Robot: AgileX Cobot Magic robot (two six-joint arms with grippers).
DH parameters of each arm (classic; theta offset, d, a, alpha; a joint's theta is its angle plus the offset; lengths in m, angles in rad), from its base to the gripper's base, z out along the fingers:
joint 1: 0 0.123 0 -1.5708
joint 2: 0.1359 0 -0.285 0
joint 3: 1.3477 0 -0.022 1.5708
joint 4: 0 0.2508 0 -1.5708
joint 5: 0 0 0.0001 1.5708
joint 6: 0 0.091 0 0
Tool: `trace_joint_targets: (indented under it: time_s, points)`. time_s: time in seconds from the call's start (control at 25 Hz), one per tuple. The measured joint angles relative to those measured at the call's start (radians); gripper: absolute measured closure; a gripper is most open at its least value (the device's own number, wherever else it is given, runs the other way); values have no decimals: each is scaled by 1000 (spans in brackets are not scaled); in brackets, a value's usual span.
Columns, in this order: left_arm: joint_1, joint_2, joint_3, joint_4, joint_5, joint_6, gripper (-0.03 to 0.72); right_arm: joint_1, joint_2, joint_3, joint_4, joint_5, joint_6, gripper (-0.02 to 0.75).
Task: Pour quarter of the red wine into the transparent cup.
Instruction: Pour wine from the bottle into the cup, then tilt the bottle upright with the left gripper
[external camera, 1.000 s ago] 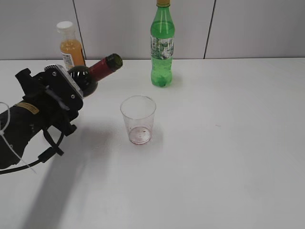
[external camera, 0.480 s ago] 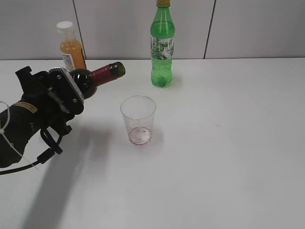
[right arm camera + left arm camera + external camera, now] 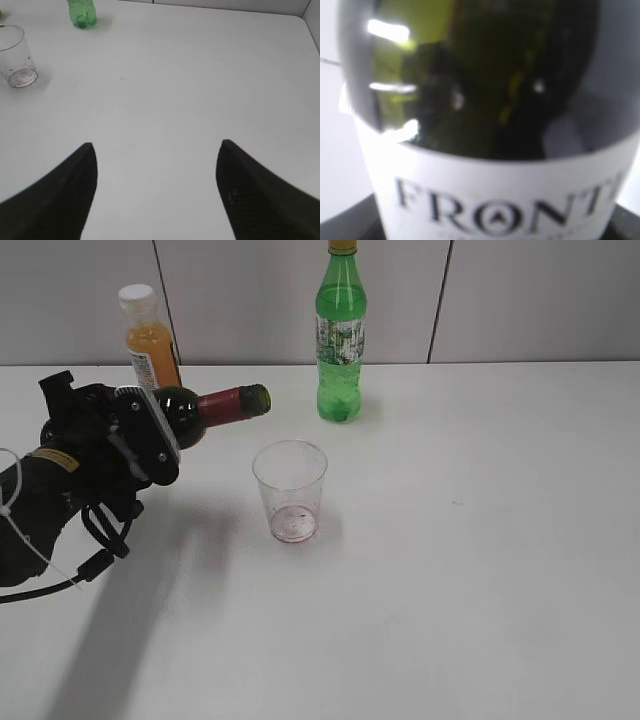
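Gripping the red wine [image 3: 205,410] near the surface's [image 3: 480,570] left edge, the left gripper [image 3: 150,435] holds it almost horizontal, mouth toward the transparent cup [image 3: 290,490]. Cup stands mid-surface, only reddish residue inside. Bottle's contents indistinct. Right gripper [image 3: 155,150] gapes, empty.

I see the red wine [image 3: 200,411] as glossy dark glass w/ maroon foil neck and smooth white paper label. Transparent cup [image 3: 290,490] looks thin clear plastic; surface [image 3: 480,540] is matt white; left claw [image 3: 150,435] matt black.
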Motion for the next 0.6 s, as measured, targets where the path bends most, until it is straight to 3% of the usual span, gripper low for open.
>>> trace_joint_targets:
  time_s: [0.6]
  points:
    - [4, 0, -23, -13, -1, 125, 143, 0, 0, 0, 0, 0, 0, 145]
